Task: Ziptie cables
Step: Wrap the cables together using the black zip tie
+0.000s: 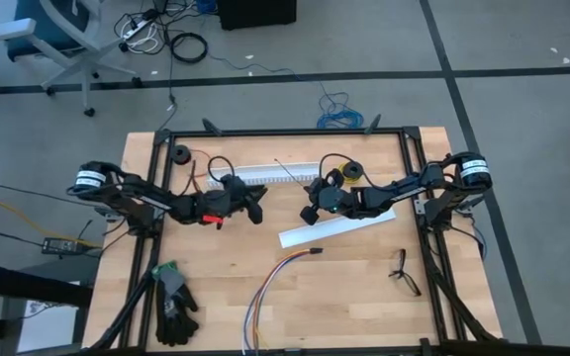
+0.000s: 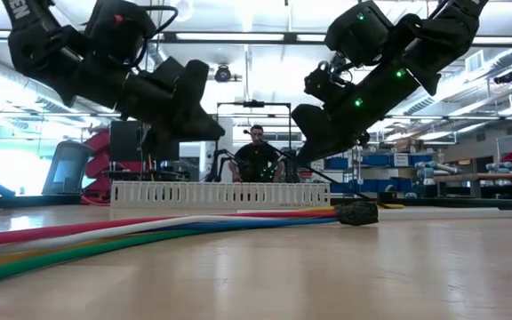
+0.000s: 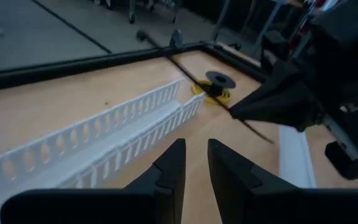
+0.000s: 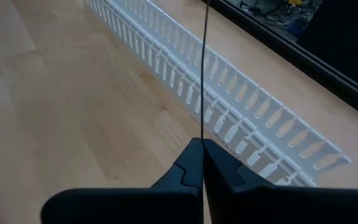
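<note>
Fingers of the right gripper (image 4: 202, 155) are pinching the ziptie (image 4: 204, 74); the left gripper's (image 3: 196, 163) are standing slightly spread, empty. The thin strip could be slipping free if bumped.

An overhead camera is looking straight down on the whole table (image 1: 364, 287), the white slotted channel (image 1: 265, 174) lying near its far edge. A second camera is sitting at table-top height, close to the cables (image 2: 105, 236), facing level across to that channel (image 2: 220, 194) and the room behind. Each wrist camera is peering forward past its own tool, the left tool (image 3: 196, 163) and the right tool (image 4: 202, 163), close above the same channel, which all four views are sharing.
</note>
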Motion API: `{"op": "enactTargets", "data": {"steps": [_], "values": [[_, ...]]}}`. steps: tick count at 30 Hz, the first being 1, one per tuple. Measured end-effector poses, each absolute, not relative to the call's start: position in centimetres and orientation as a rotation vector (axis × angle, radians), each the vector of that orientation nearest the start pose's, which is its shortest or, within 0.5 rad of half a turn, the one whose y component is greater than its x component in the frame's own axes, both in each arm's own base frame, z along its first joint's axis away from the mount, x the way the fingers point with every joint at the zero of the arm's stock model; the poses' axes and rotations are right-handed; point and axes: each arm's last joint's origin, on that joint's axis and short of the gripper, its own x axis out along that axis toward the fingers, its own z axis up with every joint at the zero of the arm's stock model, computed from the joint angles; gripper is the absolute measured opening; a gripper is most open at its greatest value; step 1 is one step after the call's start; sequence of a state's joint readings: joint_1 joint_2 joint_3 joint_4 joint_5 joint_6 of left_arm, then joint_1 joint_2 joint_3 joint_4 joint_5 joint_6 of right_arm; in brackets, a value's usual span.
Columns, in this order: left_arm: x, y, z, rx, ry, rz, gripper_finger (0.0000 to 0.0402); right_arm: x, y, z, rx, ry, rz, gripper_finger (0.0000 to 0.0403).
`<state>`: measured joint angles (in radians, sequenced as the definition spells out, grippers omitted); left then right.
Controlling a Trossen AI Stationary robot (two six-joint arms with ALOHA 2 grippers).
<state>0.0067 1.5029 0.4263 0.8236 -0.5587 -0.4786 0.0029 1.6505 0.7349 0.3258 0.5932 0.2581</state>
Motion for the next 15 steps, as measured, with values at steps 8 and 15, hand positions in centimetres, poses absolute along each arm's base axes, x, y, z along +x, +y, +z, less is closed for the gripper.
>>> {"op": "enactTargets", "data": {"steps": [8,15], "values": [[26.3,2.7,16.0,-0.523,0.012,0.641,0.0082,31.5,-1.5,16.0,0.072,0.471,-0.635,0.0],[26.6,3.5,16.4,-0.589,-0.038,0.665,0.0122,31.8,-1.5,16.4,0.04,0.44,-0.613,0.0]]}}
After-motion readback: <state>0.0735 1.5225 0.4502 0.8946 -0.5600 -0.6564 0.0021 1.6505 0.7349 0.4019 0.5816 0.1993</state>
